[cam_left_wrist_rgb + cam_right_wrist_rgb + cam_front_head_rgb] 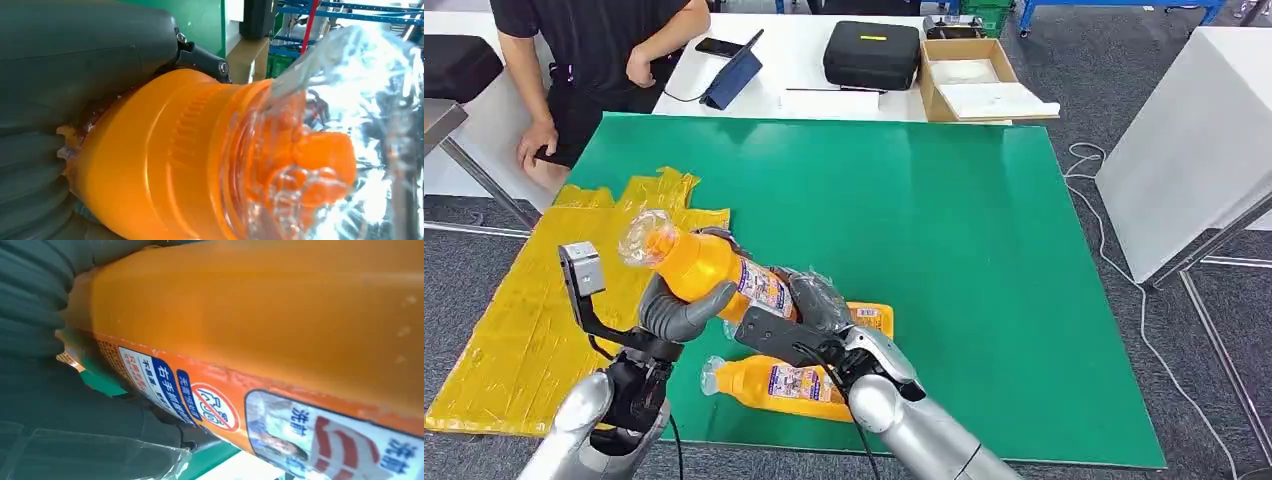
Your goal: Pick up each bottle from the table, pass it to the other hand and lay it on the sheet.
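Held bottle [709, 268]: we grip it with both hands mid-handover — left hand [679, 312] clamped near the neck, right hand [809, 318] wrapped on its base.
Yellow sheet [514, 330]: lies left — our drop spot.
Other two bottles: wait near us.

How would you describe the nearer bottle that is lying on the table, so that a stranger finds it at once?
Start at the green table and go to its near edge, beside the yellow sheet. There an orange bottle lies flat, partly behind the right hand. Another lies just behind it, and the third bottle is off the table, gripped by both the right hand and the left hand.
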`<control>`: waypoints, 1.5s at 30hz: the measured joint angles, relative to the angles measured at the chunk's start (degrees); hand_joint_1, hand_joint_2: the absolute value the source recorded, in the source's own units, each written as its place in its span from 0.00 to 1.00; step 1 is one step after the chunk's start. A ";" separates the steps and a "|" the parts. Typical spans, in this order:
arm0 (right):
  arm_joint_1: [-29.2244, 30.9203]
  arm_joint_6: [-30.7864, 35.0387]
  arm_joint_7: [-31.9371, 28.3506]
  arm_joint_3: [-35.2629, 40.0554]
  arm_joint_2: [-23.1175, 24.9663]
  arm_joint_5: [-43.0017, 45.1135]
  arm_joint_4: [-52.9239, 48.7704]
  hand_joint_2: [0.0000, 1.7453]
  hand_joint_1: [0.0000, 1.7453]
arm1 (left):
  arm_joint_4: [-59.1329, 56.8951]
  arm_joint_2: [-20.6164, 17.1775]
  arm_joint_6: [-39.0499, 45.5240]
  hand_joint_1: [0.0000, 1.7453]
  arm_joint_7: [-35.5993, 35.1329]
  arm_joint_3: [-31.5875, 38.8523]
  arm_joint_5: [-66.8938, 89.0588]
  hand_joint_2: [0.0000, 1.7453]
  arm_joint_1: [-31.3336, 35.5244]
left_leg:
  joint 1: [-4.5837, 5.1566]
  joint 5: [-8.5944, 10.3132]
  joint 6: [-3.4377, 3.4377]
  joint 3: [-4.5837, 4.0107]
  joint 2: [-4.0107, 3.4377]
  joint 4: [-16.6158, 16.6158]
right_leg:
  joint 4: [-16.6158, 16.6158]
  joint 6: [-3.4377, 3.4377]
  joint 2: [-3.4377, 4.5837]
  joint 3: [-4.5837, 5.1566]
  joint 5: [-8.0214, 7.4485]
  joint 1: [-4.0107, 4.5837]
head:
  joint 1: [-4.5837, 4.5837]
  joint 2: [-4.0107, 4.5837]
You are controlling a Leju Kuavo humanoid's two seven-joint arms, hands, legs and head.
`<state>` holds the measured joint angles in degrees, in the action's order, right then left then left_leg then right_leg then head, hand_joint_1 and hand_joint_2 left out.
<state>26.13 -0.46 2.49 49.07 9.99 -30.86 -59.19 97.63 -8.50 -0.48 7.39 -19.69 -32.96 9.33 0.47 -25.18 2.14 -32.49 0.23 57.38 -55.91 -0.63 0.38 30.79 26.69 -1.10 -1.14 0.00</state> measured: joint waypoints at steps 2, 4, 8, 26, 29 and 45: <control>0.00 -0.02 0.00 -0.07 0.00 0.00 -0.02 1.00 0.00 | 0.00 0.04 0.00 1.00 0.00 0.02 0.00 1.00 -0.01 | 0.00 0.00 0.00 0.00 0.00 0.00 | 0.00 0.00 0.00 0.00 0.00 0.00 | 0.00 0.00; -0.01 -0.07 0.00 -0.11 0.00 -0.02 -0.07 0.00 0.00 | 0.00 0.13 0.00 1.00 0.00 0.04 0.04 1.00 -0.01 | 0.00 0.00 0.00 0.00 0.00 0.00 | 0.00 0.00 0.00 0.00 0.00 0.00 | 0.00 0.00; -0.40 0.70 -0.13 -0.46 -0.11 -1.31 -0.15 0.00 0.00 | 0.02 0.22 -0.20 1.00 0.02 0.11 0.09 1.00 -0.15 | 0.00 0.00 0.00 0.00 0.00 0.00 | 0.00 0.00 0.00 -0.01 0.00 0.00 | 0.00 0.00; -8.05 -1.18 0.63 -14.60 -5.64 -3.54 -15.65 0.00 0.00 | 1.66 -0.70 -4.77 1.00 1.86 3.61 -0.31 1.00 -2.35 | -0.01 0.00 0.00 -0.08 0.02 0.00 | 0.02 -0.06 0.00 0.02 -0.05 -0.03 | -0.02 0.00; -8.56 -1.18 0.63 -15.73 -5.84 -4.00 -16.83 0.00 0.00 | 1.51 -1.31 -5.16 1.00 1.86 3.61 -0.72 1.00 -2.35 | -0.02 0.03 0.02 -0.08 0.03 0.01 | 0.01 -0.06 -0.01 0.02 -0.05 -0.02 | -0.02 0.00; -11.96 -1.14 -2.05 -20.61 -7.76 -3.21 -22.90 0.00 0.00 | 1.07 -4.68 0.34 1.00 5.51 5.00 6.26 1.00 -3.13 | 0.00 0.03 0.02 -0.09 0.02 0.00 | 0.01 -0.06 -0.01 0.03 -0.05 -0.02 | 0.00 0.00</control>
<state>14.17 -1.60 0.44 28.46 2.23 -34.08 -82.09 98.71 -13.18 -0.14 12.89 -14.69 -26.70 6.20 0.48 -25.15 2.16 -32.58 0.25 57.38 -55.89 -0.69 0.37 30.82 26.64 -1.12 -1.14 0.00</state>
